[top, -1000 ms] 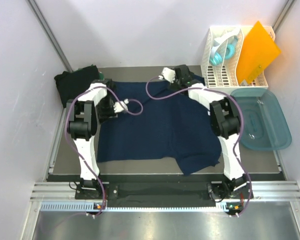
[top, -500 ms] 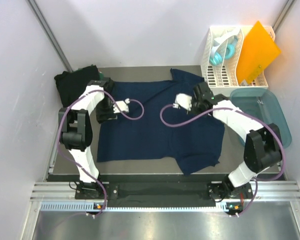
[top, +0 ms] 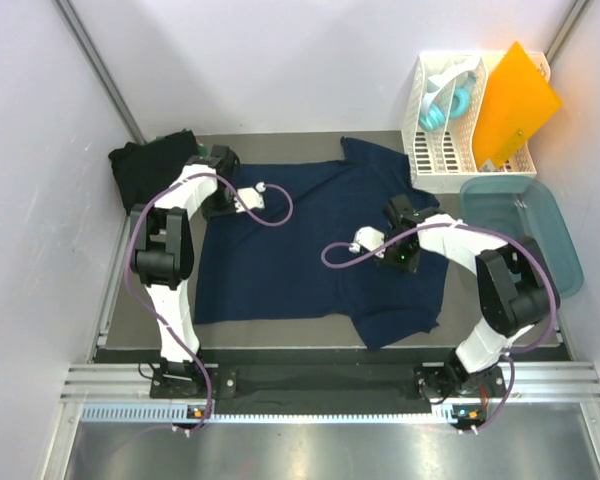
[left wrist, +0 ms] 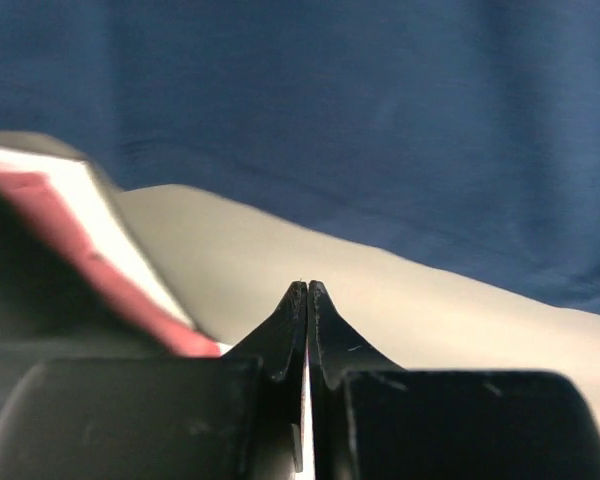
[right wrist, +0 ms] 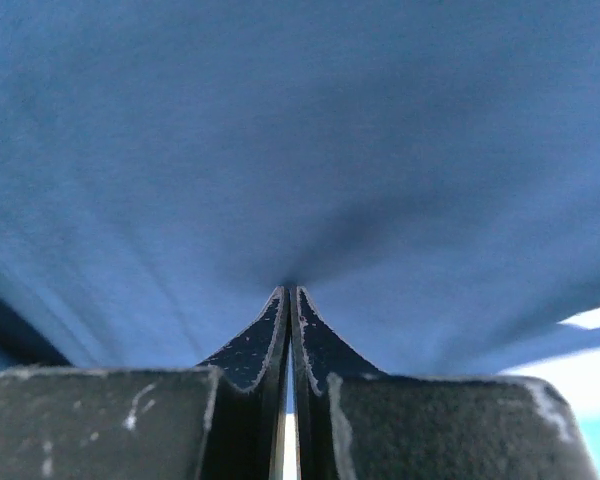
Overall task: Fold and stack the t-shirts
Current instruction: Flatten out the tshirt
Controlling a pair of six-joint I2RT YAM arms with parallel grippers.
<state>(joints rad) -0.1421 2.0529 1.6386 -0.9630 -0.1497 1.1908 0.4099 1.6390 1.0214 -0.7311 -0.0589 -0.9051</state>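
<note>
A navy t-shirt (top: 310,250) lies spread flat across the table, one sleeve at the far right and one hanging near the front edge. A heap of black t-shirts (top: 145,170) sits at the far left corner. My left gripper (top: 219,203) is at the navy shirt's far left edge. In the left wrist view the left gripper (left wrist: 307,285) is shut with nothing between its fingers, its tips over bare table (left wrist: 430,310), the navy t-shirt (left wrist: 380,120) beyond. My right gripper (top: 406,256) is on the shirt's right side. Up close the right gripper (right wrist: 288,288) is shut, pinching navy cloth (right wrist: 280,130) whose creases converge at the tips.
A white slotted rack (top: 450,120) with an orange folder (top: 515,105) stands at the far right. A teal plastic tub (top: 525,235) sits just right of the shirt. Walls close in on both sides. A blurred red-and-white thing (left wrist: 70,230) shows left of the left fingers.
The right arm swung from the shirt's far edge down to its right side, uncovering the far right sleeve. The left gripper shifted toward the far left corner. Both grippers have closed.
</note>
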